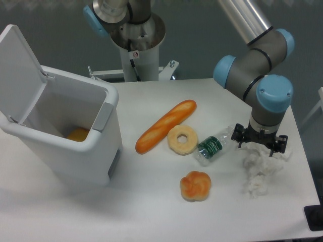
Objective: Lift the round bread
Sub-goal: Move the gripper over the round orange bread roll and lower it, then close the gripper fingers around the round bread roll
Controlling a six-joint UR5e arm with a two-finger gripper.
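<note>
The round bread is a small knotted bun with a glossy orange-golden top. It lies on the white table, front centre. My gripper points down at the right side of the table, over a crumpled white tissue. It is well to the right of the bun and a little behind it. Its jaws look spread open and hold nothing. The fingertips are easy to make out against the tissue.
A long orange baguette, a pale ring-shaped bread and a small plastic bottle with a green label lie behind the bun. A white bin with its lid open stands at the left with something orange inside.
</note>
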